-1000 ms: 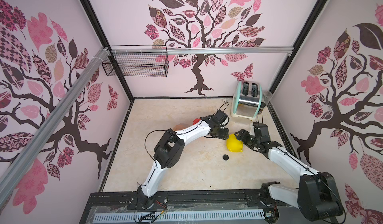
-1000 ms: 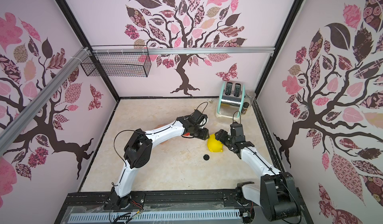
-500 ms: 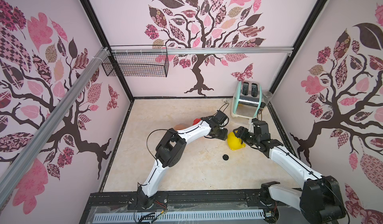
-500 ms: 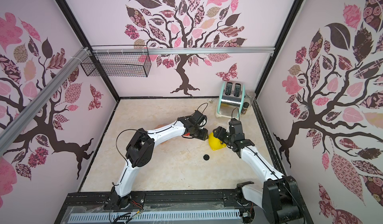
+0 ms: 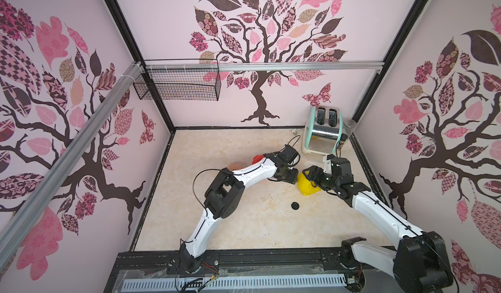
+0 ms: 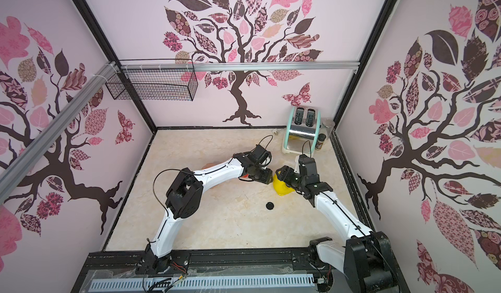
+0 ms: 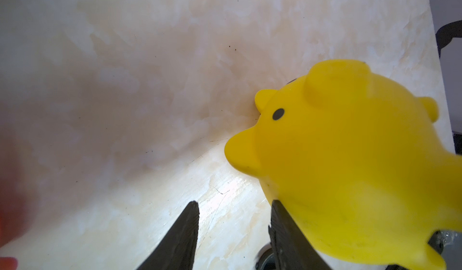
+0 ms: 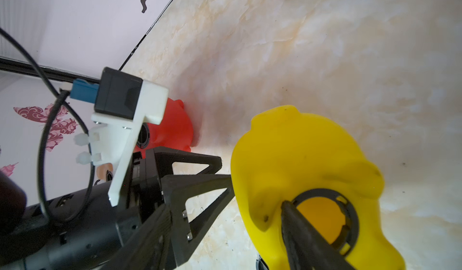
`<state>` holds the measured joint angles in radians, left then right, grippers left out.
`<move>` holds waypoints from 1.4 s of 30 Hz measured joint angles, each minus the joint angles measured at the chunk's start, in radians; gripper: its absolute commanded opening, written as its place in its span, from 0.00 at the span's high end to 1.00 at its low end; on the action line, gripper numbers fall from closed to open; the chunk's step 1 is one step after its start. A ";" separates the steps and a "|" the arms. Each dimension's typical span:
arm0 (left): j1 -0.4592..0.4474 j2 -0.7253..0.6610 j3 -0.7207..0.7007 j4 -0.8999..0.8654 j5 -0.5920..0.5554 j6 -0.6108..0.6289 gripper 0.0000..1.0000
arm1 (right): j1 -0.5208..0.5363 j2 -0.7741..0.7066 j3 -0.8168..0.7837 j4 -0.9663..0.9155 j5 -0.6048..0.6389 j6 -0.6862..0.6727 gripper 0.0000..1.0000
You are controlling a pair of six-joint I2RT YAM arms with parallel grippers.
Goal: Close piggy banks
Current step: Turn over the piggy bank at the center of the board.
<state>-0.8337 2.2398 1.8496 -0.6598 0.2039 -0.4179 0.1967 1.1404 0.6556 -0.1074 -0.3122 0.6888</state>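
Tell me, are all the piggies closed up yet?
Not yet; nothing looks finished for sure. In hand: nothing; the right pincer is part open at the yellow pig, one finger in its open belly hole; the left pincer is open beside it. Left: the black plug lies on the table, and the red pig and peach pig wait behind.

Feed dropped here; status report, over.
Left gripper open, touching yellow plastic piggy bank. Right gripper part open by it at unplugged belly hole. Black round plug disc loose on table.
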 measured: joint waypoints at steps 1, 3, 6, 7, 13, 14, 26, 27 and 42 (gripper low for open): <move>0.000 0.003 0.004 -0.001 -0.001 0.000 0.50 | 0.001 -0.003 0.000 -0.001 -0.004 0.001 0.29; 0.000 0.009 0.011 -0.002 -0.003 0.002 0.50 | 0.001 -0.008 0.000 -0.002 -0.014 0.004 0.29; 0.000 0.016 0.013 -0.005 -0.013 0.005 0.50 | 0.004 -0.009 0.000 -0.002 -0.029 0.005 0.29; 0.000 0.019 0.013 -0.009 -0.019 0.005 0.50 | 0.005 -0.009 0.000 -0.002 -0.033 0.005 0.29; 0.001 0.024 0.015 -0.027 -0.042 0.011 0.50 | 0.005 -0.006 0.000 -0.001 -0.058 0.008 0.29; 0.002 0.024 0.015 -0.028 -0.045 0.012 0.50 | 0.006 -0.002 0.000 -0.001 -0.063 0.008 0.29; 0.016 0.024 0.015 -0.034 -0.047 0.024 0.50 | 0.019 0.020 0.000 0.008 -0.099 0.026 0.29; 0.018 0.024 0.015 -0.035 -0.047 0.025 0.50 | 0.020 0.019 0.000 0.008 -0.101 0.027 0.29; 0.045 -0.014 -0.005 -0.087 -0.109 0.026 0.49 | 0.025 -0.097 0.084 -0.096 -0.036 -0.029 0.28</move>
<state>-0.7891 2.2261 1.8442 -0.7464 0.0944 -0.3920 0.2214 1.0431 0.7391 -0.2031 -0.3481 0.6601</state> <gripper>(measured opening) 0.510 0.720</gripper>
